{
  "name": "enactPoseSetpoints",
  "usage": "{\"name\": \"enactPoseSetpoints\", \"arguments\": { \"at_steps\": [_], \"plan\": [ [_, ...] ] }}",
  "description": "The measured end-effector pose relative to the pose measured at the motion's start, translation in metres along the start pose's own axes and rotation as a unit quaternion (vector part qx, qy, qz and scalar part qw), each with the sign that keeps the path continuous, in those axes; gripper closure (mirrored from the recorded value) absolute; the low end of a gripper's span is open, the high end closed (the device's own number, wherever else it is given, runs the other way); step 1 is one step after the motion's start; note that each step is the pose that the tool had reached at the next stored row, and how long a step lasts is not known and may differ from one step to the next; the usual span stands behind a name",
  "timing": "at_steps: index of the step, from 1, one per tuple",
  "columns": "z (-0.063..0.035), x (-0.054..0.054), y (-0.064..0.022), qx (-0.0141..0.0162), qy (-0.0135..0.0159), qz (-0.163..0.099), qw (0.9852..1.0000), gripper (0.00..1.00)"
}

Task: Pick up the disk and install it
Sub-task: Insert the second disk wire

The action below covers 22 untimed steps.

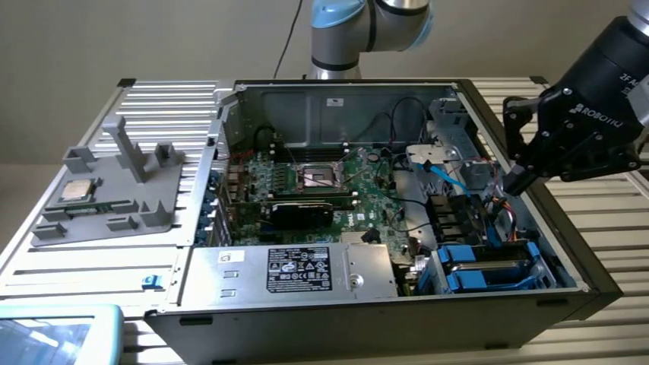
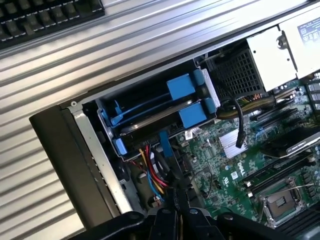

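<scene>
Plainly, the gripper (image 1: 510, 185) has its two black fingers pressed together with nothing between them; in the wrist view the gripper (image 2: 179, 200) shows the same closed tips meeting at a point above the cabling. It hangs over the edge of the open computer case (image 1: 568, 251) on the exterior view's right, just above a bundle of red, yellow and blue wires (image 2: 152, 172). White lettering on the black gripper body reads "ROBOTIQ", seen tilted.

Just beside the tips, lower in the case, sits the drive cage (image 1: 485, 266) with blue plastic carriers. The disk (image 2: 150, 125) appears to lie seated in this cage, its silvery edge showing between the blue carrier tabs (image 2: 192, 97); whether it is fully home I cannot tell.

Further in lies the green motherboard (image 1: 335, 182) with an empty silver CPU socket (image 1: 319, 176) and black memory slots. The wrist view shows a white "Dell" mark printed on the board near a small finned heatsink (image 2: 231, 142).

At the case's near edge sits a silver power supply (image 1: 294, 270) bearing a black-and-white label (image 1: 298, 268); its print is too small to read.

Outside the case, on the exterior view's left, a grey plastic fixture (image 1: 112, 190) rests on the ribbed metal table (image 1: 61, 258), with a small square silver CPU chip (image 1: 78, 190) lying on it. A black keyboard (image 2: 45, 17) sits on the table beyond the case in the wrist view.
</scene>
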<state>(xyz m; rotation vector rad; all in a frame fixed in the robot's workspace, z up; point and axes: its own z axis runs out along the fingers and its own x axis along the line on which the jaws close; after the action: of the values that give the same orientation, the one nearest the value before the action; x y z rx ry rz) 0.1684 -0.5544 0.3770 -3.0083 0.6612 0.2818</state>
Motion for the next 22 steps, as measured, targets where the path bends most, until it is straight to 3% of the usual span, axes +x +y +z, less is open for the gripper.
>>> {"name": "enactPoseSetpoints", "arguments": {
  "at_steps": [5,8,10,15,17,22],
  "plan": [
    [0.0000,0.0002,0.0007,0.0045,0.0088,-0.018,0.9998,0.89],
    [0.0001,0.0002,0.0009,0.0068,0.0124,-0.031,0.9994,0.89],
    [0.0001,0.0002,0.0008,0.0067,0.0145,-0.045,0.9989,0.89],
    [0.0001,0.0002,0.0009,0.0040,0.0198,-0.088,0.9959,0.89],
    [0.0001,0.0002,0.0009,0.0033,0.0204,-0.104,0.9943,0.89],
    [0.0001,0.0001,0.0008,0.0069,0.0248,-0.137,0.9902,0.89]
  ]
}}
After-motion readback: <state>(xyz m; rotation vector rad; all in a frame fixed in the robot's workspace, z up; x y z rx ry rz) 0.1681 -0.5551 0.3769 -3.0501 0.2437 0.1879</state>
